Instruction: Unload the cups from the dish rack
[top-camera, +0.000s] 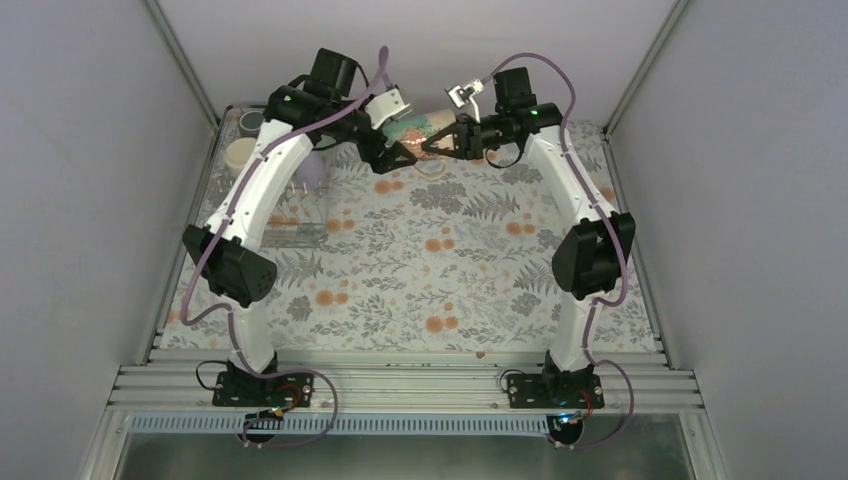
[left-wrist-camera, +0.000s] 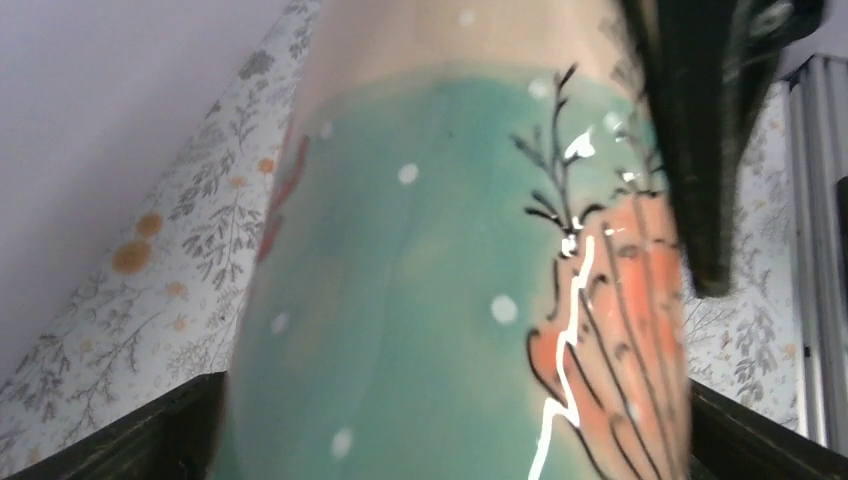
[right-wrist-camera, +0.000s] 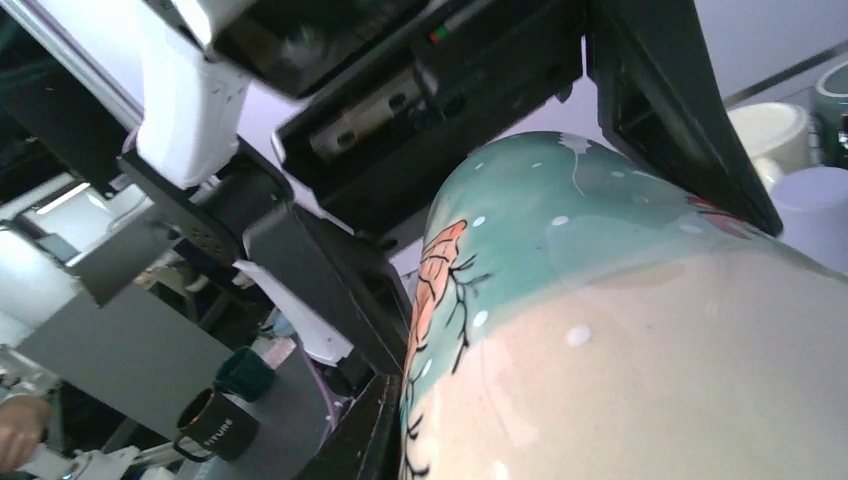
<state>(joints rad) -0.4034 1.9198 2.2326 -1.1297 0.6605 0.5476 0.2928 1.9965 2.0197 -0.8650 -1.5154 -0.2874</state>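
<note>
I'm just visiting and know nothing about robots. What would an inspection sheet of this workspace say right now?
Surface: floral tablecloth, lying flat.
Job's things: dish rack at far left holds a cream-yellow mug, a dark mug and a lilac tumbler; beige patterned mug is raised between the arms.
Clutter: nothing clearly seen; the arms hide part of the far edge.
Grippers: right gripper looks clamped on the beige patterned mug; left gripper has jaws wide either side of it, grip unclear.
Cables: purple cables run along both arms, looping above the wrists.
Surroundings: pale walls on three sides; metal rail at the near edge.
</note>
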